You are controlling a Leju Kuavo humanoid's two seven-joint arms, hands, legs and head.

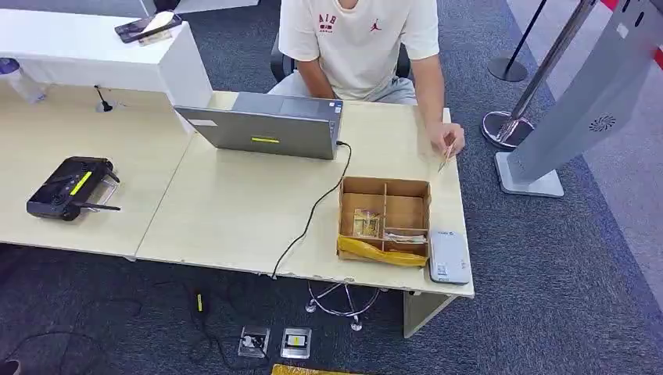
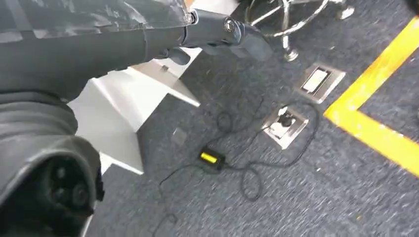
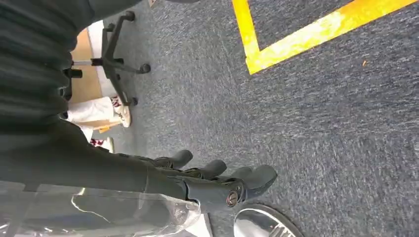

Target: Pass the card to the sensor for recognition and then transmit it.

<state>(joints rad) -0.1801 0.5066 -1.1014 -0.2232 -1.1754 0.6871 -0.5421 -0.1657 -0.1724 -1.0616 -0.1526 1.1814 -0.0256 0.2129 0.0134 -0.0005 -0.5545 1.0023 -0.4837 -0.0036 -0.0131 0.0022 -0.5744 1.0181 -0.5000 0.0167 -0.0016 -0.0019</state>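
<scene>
I see a wooden box [image 1: 384,220] near the tabletop [image 1: 234,219] front edge, split into compartments; one holds small yellowish items I can't make out, and a yellow bag [image 1: 381,251] sags over its front wall. A white sensor [image 1: 448,255] lies just beside the box. A laptop [image 1: 266,125] sits further back, its cable [image 1: 309,219] running off the edge, and a black controller [image 1: 70,187] rests on the adjoining desk. Grey carpet with yellow tape covers the floor. A seated person's hand [image 1: 446,141] pinches the card [image 1: 446,158], long axis tilted steeply toward the tabletop. My left robot hand [image 2: 217,32] hangs over the floor, fingers extended, empty. My right robot hand [image 3: 217,180] hangs with fingers apart, holding nothing
</scene>
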